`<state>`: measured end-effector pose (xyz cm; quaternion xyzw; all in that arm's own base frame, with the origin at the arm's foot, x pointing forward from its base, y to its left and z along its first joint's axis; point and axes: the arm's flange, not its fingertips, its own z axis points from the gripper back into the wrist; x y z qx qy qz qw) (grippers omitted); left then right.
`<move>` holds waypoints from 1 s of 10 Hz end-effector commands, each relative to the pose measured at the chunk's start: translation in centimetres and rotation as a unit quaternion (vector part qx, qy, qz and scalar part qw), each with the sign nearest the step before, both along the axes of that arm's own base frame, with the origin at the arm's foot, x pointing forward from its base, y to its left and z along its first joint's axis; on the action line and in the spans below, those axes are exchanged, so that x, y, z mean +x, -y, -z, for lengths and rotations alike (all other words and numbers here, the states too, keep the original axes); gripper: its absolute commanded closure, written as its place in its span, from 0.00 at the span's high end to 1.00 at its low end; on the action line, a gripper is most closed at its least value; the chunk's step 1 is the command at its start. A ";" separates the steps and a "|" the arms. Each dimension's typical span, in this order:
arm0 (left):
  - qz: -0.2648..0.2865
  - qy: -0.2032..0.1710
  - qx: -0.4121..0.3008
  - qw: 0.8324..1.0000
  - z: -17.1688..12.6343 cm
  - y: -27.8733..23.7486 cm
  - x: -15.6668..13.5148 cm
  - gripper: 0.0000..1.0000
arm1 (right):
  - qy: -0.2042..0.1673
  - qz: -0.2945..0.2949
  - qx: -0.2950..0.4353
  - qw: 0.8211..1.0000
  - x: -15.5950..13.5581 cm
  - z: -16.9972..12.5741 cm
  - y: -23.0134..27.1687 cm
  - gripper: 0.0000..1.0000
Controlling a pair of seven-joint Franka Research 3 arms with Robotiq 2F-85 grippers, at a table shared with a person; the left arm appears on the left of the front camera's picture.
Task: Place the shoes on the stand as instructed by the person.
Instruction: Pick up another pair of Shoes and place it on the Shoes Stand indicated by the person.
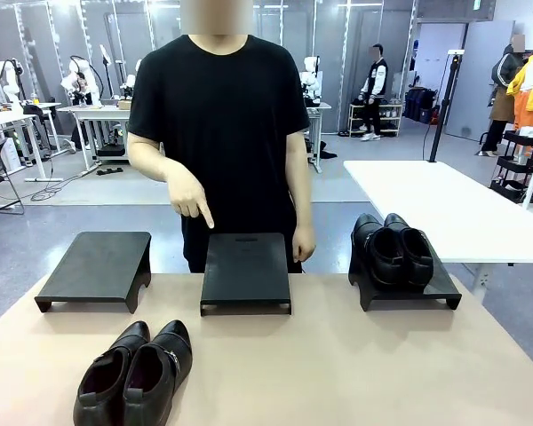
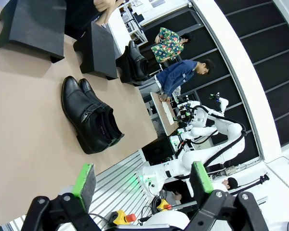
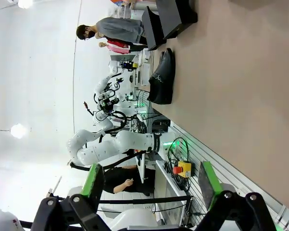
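Front view: a person in a plain black short-sleeved T-shirt stands at the far side of the tan surface; three low black stands sit in a row along the far edge; the left stand and the middle stand are bare on top; the person's pointing hand aims its index finger down at the rear of the middle stand, while the other hand hangs beside that stand's far right corner; one pair of glossy black leather dress shoes, the far pair, sits side by side on the right stand; the near pair, equally black and glossy, lies on the surface at the near left, toes towards the stands, with bare surface between it and the middle stand; a white table stands behind to the right.

Left wrist view: the left gripper hangs off the surface's near edge, its green pads wide apart and holding nothing; the near pair lies on the surface ahead, the three stands beyond it, the far pair on the last one; two people stand farther off.

Right wrist view: the right gripper is likewise spread wide and empty; a red button on a yellow box sits near the surface's edge; the near pair lies on the surface well beyond, with two stands past it.
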<state>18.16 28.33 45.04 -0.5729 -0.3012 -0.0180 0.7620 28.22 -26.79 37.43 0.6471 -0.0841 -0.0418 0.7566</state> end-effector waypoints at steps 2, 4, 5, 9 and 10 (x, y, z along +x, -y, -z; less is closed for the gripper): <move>0.033 0.025 0.012 0.999 -2.1 1.5 0.1 1.00 | 0.002 -0.001 -0.006 1.000 -0.5 0.0 -0.4 1.00; 0.067 0.015 0.055 0.996 -6.4 5.6 1.5 1.00 | 0.002 -0.001 -0.006 1.000 -0.5 0.0 -0.4 1.00; 0.080 0.003 0.081 0.994 -8.0 7.5 2.1 1.00 | 0.002 -0.001 -0.006 1.000 -0.5 0.0 -0.4 1.00; 0.115 -0.057 0.196 0.972 -13.0 16.3 4.9 1.00 | 0.002 -0.001 -0.006 1.000 -0.5 0.0 -0.4 1.00; 0.131 -0.061 0.235 0.961 -13.5 18.9 5.8 1.00 | 0.002 -0.001 -0.006 1.000 -0.5 0.0 -0.4 1.00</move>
